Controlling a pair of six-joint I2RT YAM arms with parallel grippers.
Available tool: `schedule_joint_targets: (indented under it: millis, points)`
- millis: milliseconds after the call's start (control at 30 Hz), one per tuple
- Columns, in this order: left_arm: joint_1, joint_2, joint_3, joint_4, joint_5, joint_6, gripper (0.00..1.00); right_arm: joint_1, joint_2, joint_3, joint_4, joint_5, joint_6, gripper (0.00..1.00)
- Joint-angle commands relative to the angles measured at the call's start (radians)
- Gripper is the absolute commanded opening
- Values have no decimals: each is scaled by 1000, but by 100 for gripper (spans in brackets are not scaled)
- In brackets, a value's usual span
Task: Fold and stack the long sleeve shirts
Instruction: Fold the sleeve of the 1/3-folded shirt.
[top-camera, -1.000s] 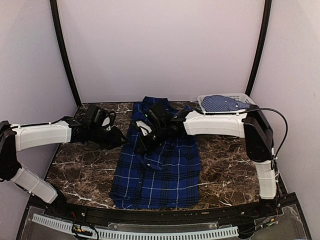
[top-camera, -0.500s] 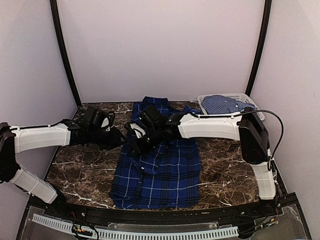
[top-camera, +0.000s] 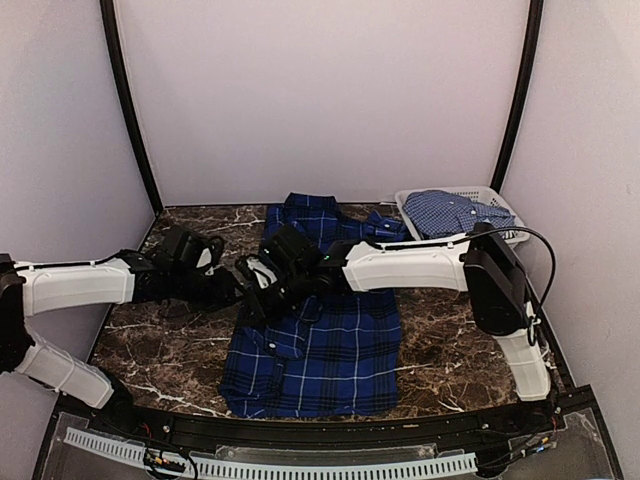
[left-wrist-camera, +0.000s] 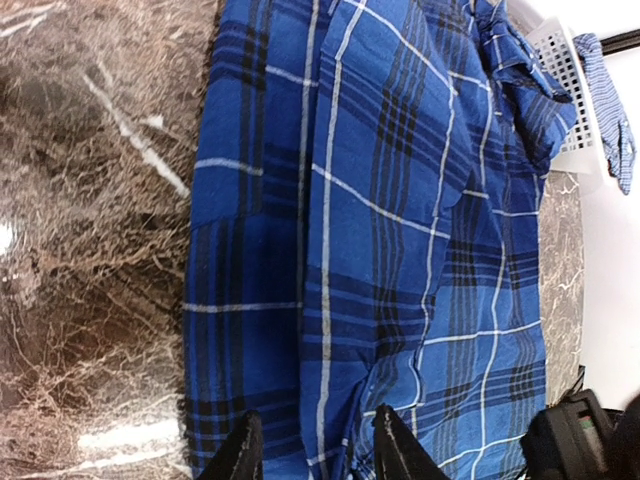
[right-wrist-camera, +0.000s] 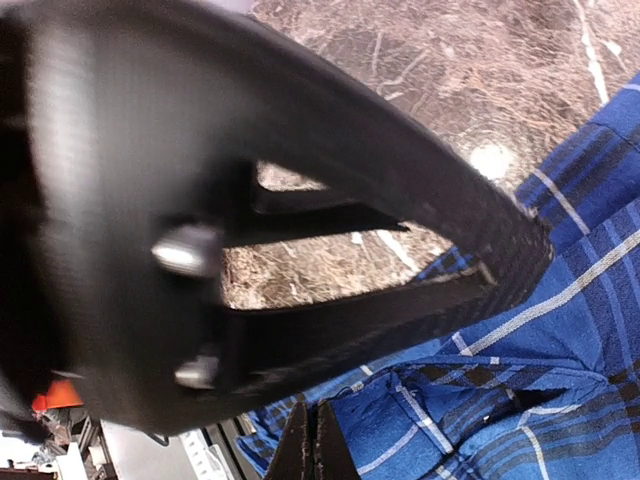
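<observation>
The dark plaid shirt (top-camera: 330, 340) lies spread on the marble table, collar toward the back wall. My right gripper (top-camera: 258, 292) reaches across it to its left edge. In the right wrist view its fingers (right-wrist-camera: 312, 438) are pressed together at a raised fold of the plaid cloth (right-wrist-camera: 450, 420). My left gripper (top-camera: 232, 288) meets it at that same edge. Its fingertips (left-wrist-camera: 320, 452) stand apart over the plaid shirt (left-wrist-camera: 380, 220), a small ridge of cloth between them. The lighter checked shirt (top-camera: 448, 209) lies in the basket.
The pale lattice basket (top-camera: 503, 207) stands at the back right corner, also seen as the basket (left-wrist-camera: 562, 60) in the left wrist view. Bare marble table (top-camera: 160, 340) shows left and right of the shirt. The left arm's dark body (right-wrist-camera: 200, 220) fills most of the right wrist view.
The right gripper has slid left across the plaid shirt to its left edge, and cloth there has shifted with it. The left gripper has moved a little nearer and lower.
</observation>
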Motion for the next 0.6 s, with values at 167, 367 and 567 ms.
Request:
schedule_joint_targets:
  millis: [167,367,567]
  points:
    - [6,-6,-38,4,24,8,36,33,15,-28,111,-21,48,0]
    - [6,13,-42,19,43,5,36,45,18,-26,83,3,38,0]
    - [6,30,-47,27,53,16,36,51,14,-58,48,25,14,2]
